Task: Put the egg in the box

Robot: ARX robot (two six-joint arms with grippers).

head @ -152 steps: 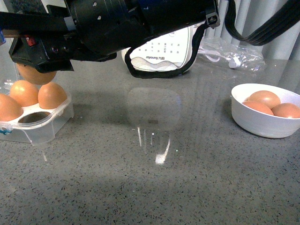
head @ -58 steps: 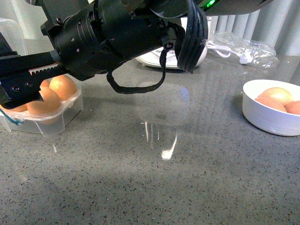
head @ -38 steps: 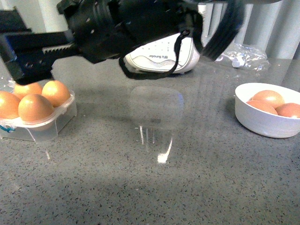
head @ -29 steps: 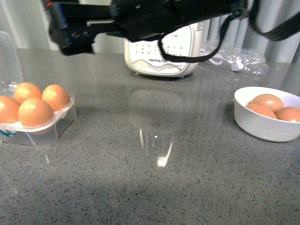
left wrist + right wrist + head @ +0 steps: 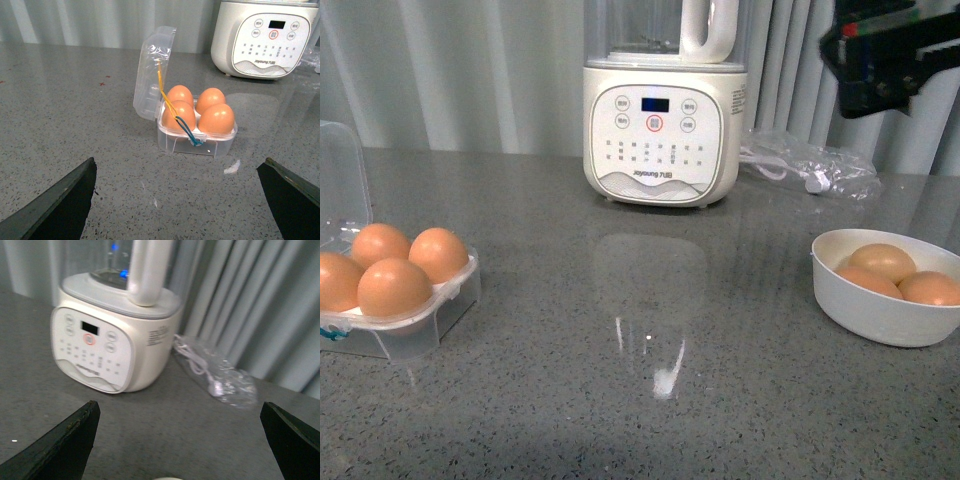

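1. the left gripper [image 5: 179, 161] is empty: its two dark fingers [image 5: 65, 205] stand wide apart, and it hangs over the grey countertop [image 5: 75, 100].
2. straight ahead of it, in line with the gap between the fingers and well clear of both, sits the box [image 5: 197, 142]. its clear lid [image 5: 152, 70] stands open on one side.
3. the egg [image 5: 216, 118] rests in a cup on the side of the box away from the lid, in the nearer of the two cups there to the left gripper. nothing grips it.
4. three other brown eggs [image 5: 180, 95] fill the remaining cups, so all four are taken.
5. a yellow and blue band [image 5: 172, 107] runs from the lid down across the box's near wall.
6. beyond the box, further from the left gripper and off to the lid-free side, stands a white blender [image 5: 270, 37].
7. the right gripper [image 5: 178, 403] is also spread wide with nothing in it. in the front view a dark part of the right arm [image 5: 890, 50] shows high up.
8. the blender's control panel faces the right gripper from ahead. just beside the blender a clear plastic bag [image 5: 215, 372] with a white cable inside lies on the countertop.
9. well below the right arm sits a white bowl [image 5: 880, 320] holding three bowl eggs [image 5: 885, 262]. it is well apart from the box.
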